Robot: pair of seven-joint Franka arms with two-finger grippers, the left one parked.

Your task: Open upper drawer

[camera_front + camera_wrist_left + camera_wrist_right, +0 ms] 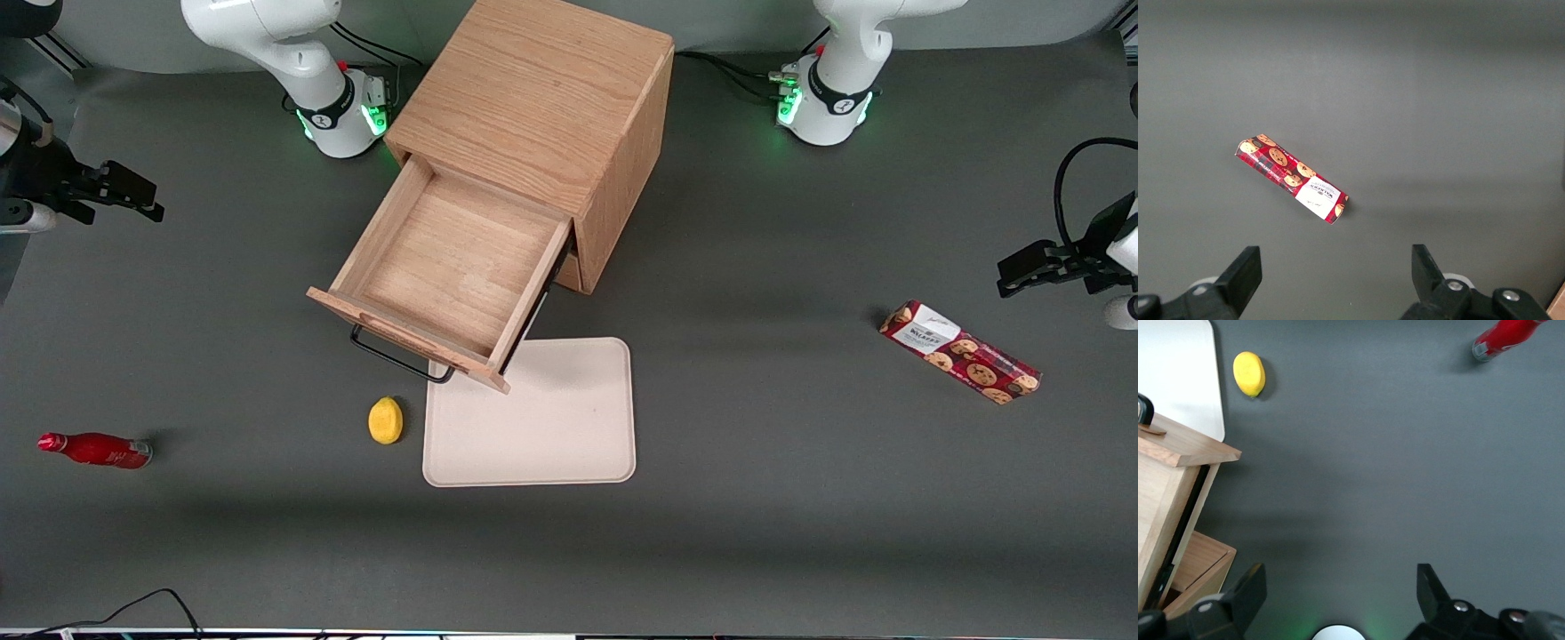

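Table (800,533): dark grey mat, carrying everything below. Cabinet (551,107): oak cube, standing near the two arm bases, turned at an angle to the front camera. Upper drawer (444,267): pulled well out of the cabinet toward the front camera, bare inside, its front panel overhanging one corner of the tray; the task looks done or all but done. Tray (533,418): pale, flat, nearer the front camera than the cabinet. Handle (396,356): thin dark bar under the drawer front, untouched. Gripper (116,191): up at the working arm's end of the table, well apart from the drawer, fingers (1248,593) spread wide with nothing between them. Cookie box (960,352): red, lying toward the parked arm's end. Bottle (93,449): red, on its side toward the working arm's end. Lemon (385,420): yellow, just beside the tray. Risks, as judged: a further pull could draw the drawer off its runners and drop it on the tray; an arm sweeping low across the table could clip the protruding drawer front and slew the cabinet, or knock the lemon or roll the bottle.
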